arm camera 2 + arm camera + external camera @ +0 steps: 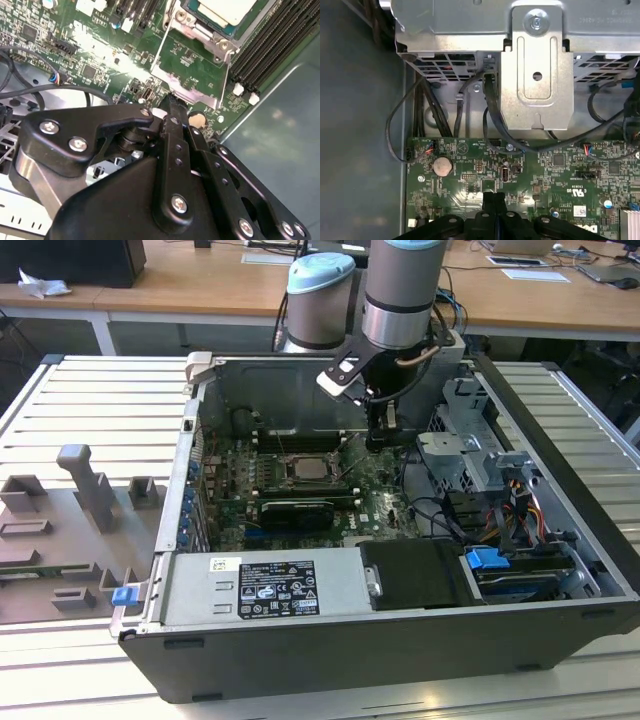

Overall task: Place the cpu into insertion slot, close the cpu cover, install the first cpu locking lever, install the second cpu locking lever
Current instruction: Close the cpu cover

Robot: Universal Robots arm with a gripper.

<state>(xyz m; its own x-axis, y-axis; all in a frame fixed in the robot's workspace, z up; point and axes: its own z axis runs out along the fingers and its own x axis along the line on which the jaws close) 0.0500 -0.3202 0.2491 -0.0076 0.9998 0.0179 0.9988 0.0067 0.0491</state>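
The gripper (172,106) hangs nose-down inside the open computer case (560,430), fingers drawn together to a narrow tip with nothing seen between them. Just ahead of the tip is the cpu cover (187,90), raised off the socket and tilted, its free edge toward the gripper and its hinged edge at the insertion slot (229,28); green board shows through its window. Whether tip and edge touch, I cannot tell. Past the cover, the cpu (227,9) lies flat and face up in the slot, its sides square to the frame. Beside it, long black memory slots (270,50) run lengthwise along the line from gripper to chip, with the grey case wall (280,140) behind them. A coin battery (441,166) sits on the board close by the tip. On the gripper's other side, black cables (492,120) loop under a metal drive cage (535,75).
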